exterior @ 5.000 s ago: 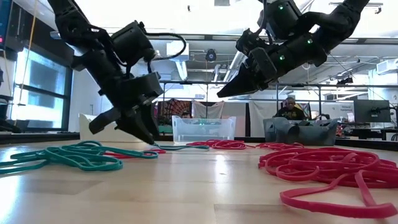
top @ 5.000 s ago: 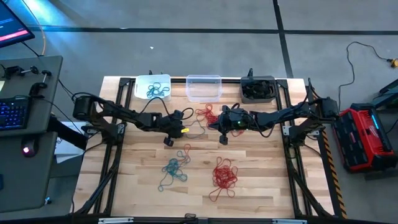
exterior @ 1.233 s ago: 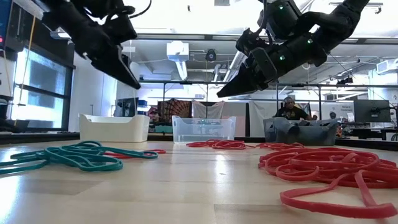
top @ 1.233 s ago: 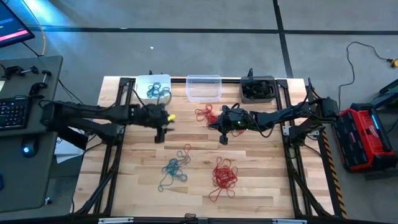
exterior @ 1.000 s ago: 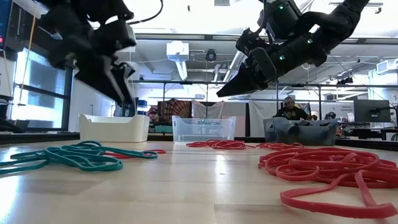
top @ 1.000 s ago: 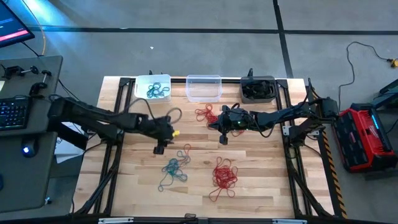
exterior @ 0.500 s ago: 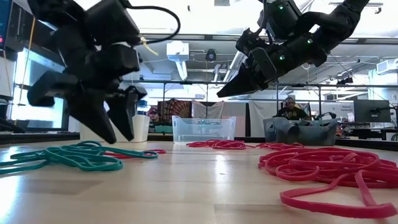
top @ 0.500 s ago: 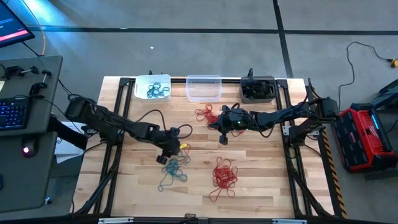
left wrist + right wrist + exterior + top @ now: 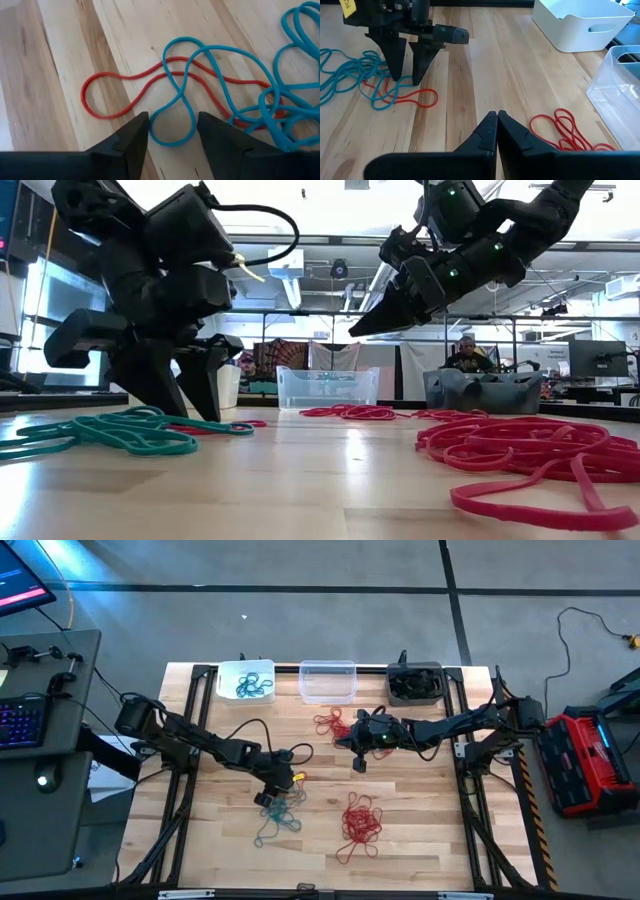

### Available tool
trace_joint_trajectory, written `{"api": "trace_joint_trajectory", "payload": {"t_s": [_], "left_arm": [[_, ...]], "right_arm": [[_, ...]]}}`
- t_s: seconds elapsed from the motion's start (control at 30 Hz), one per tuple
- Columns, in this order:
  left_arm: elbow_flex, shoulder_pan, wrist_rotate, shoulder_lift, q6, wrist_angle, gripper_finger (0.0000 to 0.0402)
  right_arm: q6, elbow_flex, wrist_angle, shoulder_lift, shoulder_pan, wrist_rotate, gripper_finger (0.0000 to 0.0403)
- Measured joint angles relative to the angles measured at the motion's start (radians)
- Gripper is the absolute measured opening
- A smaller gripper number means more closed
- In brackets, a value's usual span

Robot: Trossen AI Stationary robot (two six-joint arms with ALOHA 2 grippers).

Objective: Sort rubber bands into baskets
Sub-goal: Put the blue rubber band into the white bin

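Observation:
My left gripper (image 9: 268, 798) is open and points down at the far end of a teal rubber band bunch (image 9: 278, 817). Its fingers stand on either side of one teal loop (image 9: 170, 143), low over the wood, with a red band (image 9: 107, 75) crossing under that loop. The left gripper also shows in the low view (image 9: 190, 412) and the right wrist view (image 9: 406, 77). My right gripper (image 9: 358, 762) is shut and empty, hovering above the table's middle. The white basket (image 9: 246, 668) holds teal bands, the clear basket (image 9: 327, 667) stands beside it, and the dark grey basket (image 9: 415, 670) holds dark bands.
A big red bunch (image 9: 360, 820) lies near the table's front middle. A smaller red bunch (image 9: 330, 723) lies in front of the clear basket. The three baskets line the far edge. Bare wood lies at the front left and right. A person (image 9: 465, 352) sits in the room behind.
My left gripper has come toward the table's near edge. It has gone down until its open fingers stand at the far end of the teal bunch. A teal band has gone from the table's middle.

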Motion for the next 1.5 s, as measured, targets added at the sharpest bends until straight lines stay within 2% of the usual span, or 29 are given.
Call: {"api": "trace_joint_trajectory", "payload": {"t_s": [0.13, 0.47, 0.77, 1.03, 1.17, 1.27, 1.5], "left_arm": [[0.000, -0.001, 0.004, 0.002, 0.024, 0.019, 0.0133], [-0.001, 0.001, -0.003, -0.003, 0.052, 0.022, 0.0007], [-0.005, 0.051, -0.079, -0.141, 0.051, -0.093, 0.0001], [-0.004, 0.097, -0.213, -0.378, -0.002, -0.201, 0.0000], [-0.004, 0.130, -0.248, -0.510, -0.030, -0.249, 0.0000], [-0.003, 0.157, -0.320, -0.594, -0.052, -0.262, 0.0000], [-0.003, 0.259, -0.448, -0.727, -0.100, -0.291, 0.0000]], "right_arm": [[0.000, 0.000, 0.000, 0.000, 0.000, 0.000, 0.0000], [0.000, 0.000, 0.000, 0.000, 0.000, 0.000, 0.0000], [-0.009, 0.000, 0.000, 0.000, 0.000, 0.000, 0.0000], [-0.010, 0.000, 0.000, 0.000, 0.000, 0.000, 0.0000], [-0.009, 0.000, 0.001, 0.000, 0.000, 0.000, 0.0000], [-0.009, 0.000, 0.001, 0.000, 0.000, 0.000, 0.0000], [-0.009, 0.000, 0.004, 0.000, 0.000, 0.000, 0.0000]]}}
